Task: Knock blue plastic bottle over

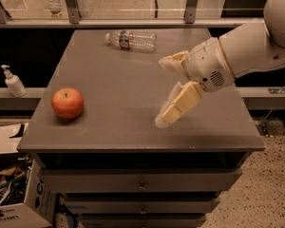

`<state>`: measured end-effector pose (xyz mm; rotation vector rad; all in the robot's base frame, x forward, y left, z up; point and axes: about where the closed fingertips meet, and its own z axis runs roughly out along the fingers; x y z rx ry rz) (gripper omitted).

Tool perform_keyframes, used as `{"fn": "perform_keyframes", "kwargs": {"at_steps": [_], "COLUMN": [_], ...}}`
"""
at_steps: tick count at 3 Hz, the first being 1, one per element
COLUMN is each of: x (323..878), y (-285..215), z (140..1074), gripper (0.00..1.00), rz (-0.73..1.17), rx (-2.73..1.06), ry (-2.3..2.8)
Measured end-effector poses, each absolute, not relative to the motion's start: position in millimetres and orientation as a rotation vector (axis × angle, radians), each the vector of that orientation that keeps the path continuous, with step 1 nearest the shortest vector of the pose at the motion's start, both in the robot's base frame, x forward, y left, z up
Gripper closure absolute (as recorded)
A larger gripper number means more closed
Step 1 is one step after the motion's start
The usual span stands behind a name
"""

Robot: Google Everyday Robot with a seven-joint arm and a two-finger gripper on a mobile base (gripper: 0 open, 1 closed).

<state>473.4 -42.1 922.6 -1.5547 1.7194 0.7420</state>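
Observation:
The blue plastic bottle does not show anywhere in the camera view. My gripper (163, 92) hangs over the right middle of the grey table (118, 80), reaching in from the right. It is open and empty, with one finger toward the back and the other toward the front, well above the tabletop. A red apple (67, 102) stands at the table's left side, well apart from the gripper.
A clear ribbed bottle with a red-and-blue label (132, 39) lies on its side at the back of the table. A white pump dispenser (12, 81) stands on a ledge to the left. Cardboard boxes (14, 208) sit on the floor at lower left. Drawers are below the tabletop.

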Motion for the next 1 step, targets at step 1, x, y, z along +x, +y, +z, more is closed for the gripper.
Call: {"fn": "perform_keyframes", "kwargs": {"at_steps": [1], "x": [473.4], "y": [-42.0], "z": [922.7], "gripper": [0.00], "rz": [0.742], "rx": [-1.555], "ry": [1.719]}}
